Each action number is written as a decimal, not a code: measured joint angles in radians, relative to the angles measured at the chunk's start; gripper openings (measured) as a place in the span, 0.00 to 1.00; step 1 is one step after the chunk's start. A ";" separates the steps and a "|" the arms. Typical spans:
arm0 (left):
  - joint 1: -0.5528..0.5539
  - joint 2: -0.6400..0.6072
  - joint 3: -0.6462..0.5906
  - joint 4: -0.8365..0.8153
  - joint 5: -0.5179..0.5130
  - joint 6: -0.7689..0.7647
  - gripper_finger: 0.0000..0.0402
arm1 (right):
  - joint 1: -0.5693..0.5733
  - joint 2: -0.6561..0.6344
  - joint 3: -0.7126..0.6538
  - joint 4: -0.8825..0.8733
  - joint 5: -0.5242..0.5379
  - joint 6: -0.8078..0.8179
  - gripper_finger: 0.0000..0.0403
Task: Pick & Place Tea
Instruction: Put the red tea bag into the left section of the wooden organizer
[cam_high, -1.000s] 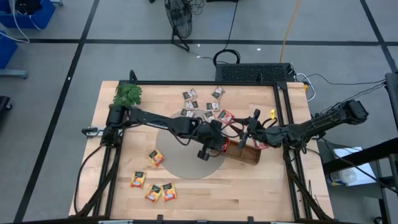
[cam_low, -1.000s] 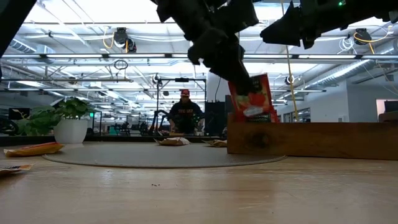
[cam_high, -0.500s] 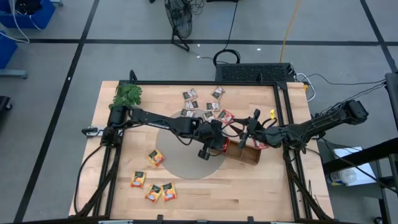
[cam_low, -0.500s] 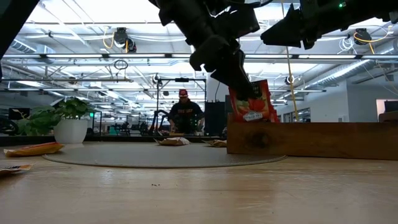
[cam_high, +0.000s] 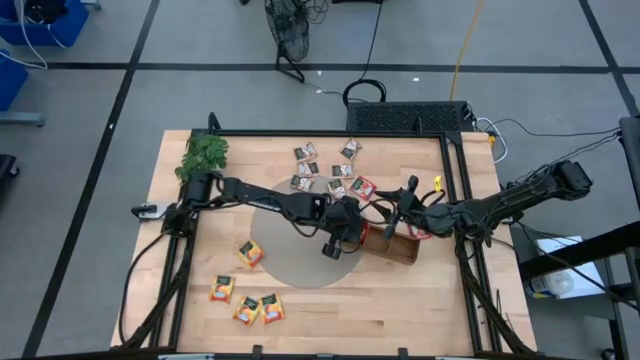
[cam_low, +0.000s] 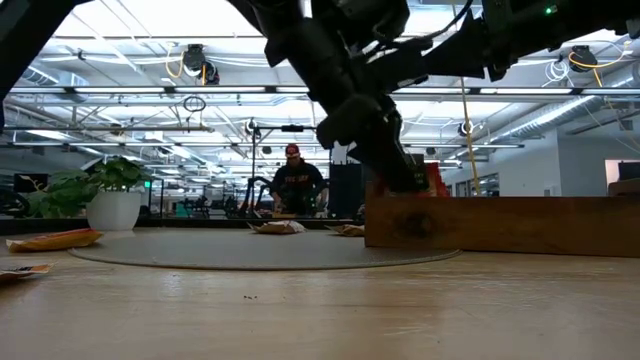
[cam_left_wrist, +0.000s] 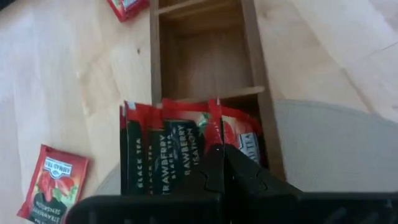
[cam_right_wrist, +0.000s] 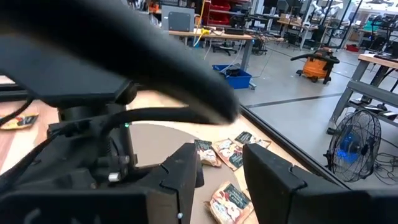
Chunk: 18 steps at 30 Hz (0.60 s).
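My left gripper (cam_high: 345, 226) is shut on a red tea sachet (cam_left_wrist: 180, 143) at the left end compartment of the brown wooden tray (cam_high: 392, 246). Other red sachets stand beside it there. In the low view only the sachet's top (cam_low: 434, 180) shows above the tray wall (cam_low: 500, 224). My right gripper (cam_right_wrist: 221, 163) hovers open and level over the tray's far side, with nothing between its fingers. Grey-white sachets (cam_high: 306, 153) and red ones (cam_high: 363, 187) lie at the table's far side. Orange ones (cam_high: 246, 308) lie at the near left. My left gripper pinches the red sachet's upper edge (cam_left_wrist: 208, 140) between its two fingers. They come slanting down from the table's left. The sachet stands upright, its lower part down inside the tray's end compartment, behind the wall.
A round grey mat (cam_high: 295, 255) lies under the tray's left end. A green leafy sprig (cam_high: 205, 152) stands at the far left corner. A loose red sachet (cam_left_wrist: 53, 182) lies on the wood beside the tray. A person stands in the room beyond the table.
My left gripper has gone down toward the tray, still shut on the red sachet. The sachet hung mostly above the tray wall before. It has now sunk into the end compartment until only its top shows.
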 joint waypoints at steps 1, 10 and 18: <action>0.000 0.000 0.000 -0.001 -0.005 0.000 0.01 | 0.000 0.000 0.000 0.002 0.000 0.000 0.29; -0.002 0.001 0.000 0.025 -0.115 -0.031 0.08 | 0.000 0.000 0.000 -0.001 0.000 0.000 0.30; -0.006 0.001 0.000 0.021 -0.121 -0.071 0.24 | 0.000 0.000 0.000 -0.002 0.000 0.000 0.30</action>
